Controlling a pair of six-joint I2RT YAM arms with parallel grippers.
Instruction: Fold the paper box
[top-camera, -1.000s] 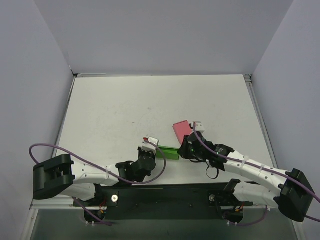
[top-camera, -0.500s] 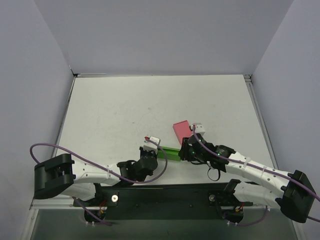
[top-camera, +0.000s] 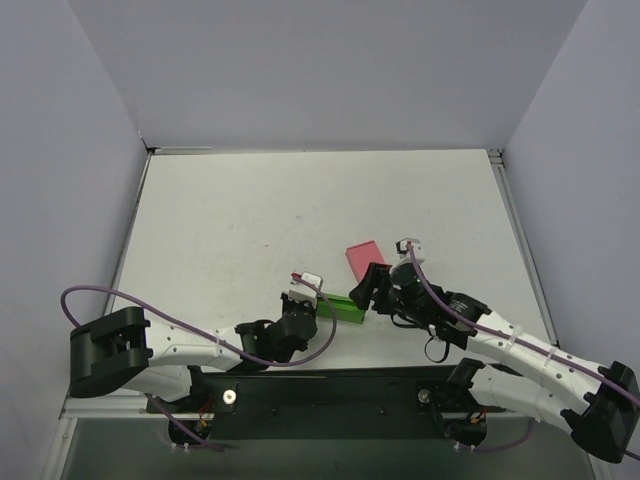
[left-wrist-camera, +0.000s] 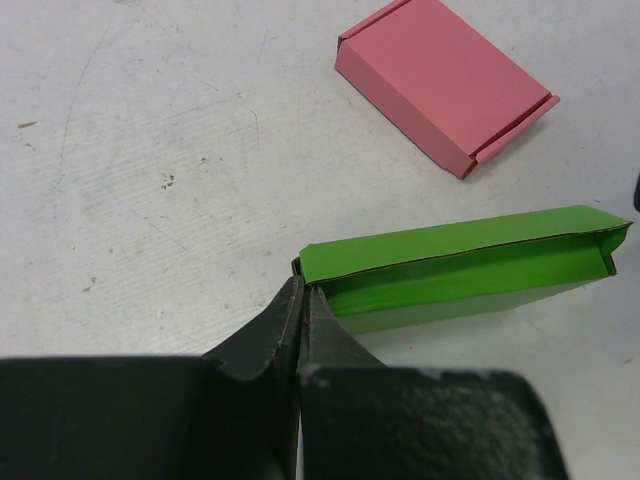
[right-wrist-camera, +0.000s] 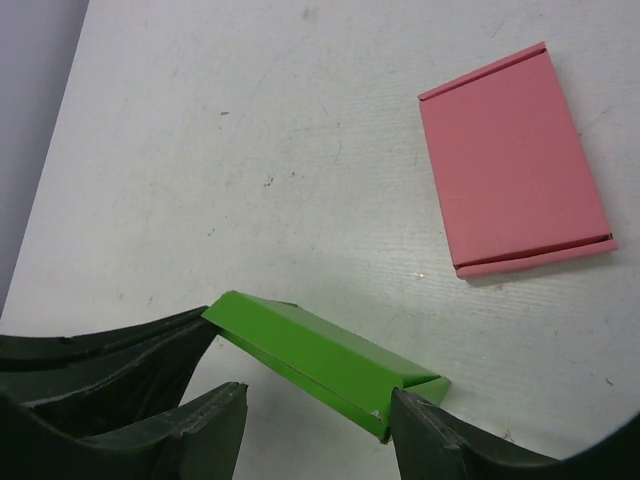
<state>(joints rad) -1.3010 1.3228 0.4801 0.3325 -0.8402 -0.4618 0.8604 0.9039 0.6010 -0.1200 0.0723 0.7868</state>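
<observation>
A robot lab cell: plain grey walls (top-camera: 330, 70) enclose a white table (top-camera: 250, 210) and black mounting rail (top-camera: 330, 386).

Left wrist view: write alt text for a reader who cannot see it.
The left gripper, its dark fingers shut, pinches the left end of a long green paper box. A flat pink box lies apart beyond it on the white table.

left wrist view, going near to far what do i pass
left end effector, pinched on a corner of the box → green paper box → pink box, lying apart from the green one
</observation>
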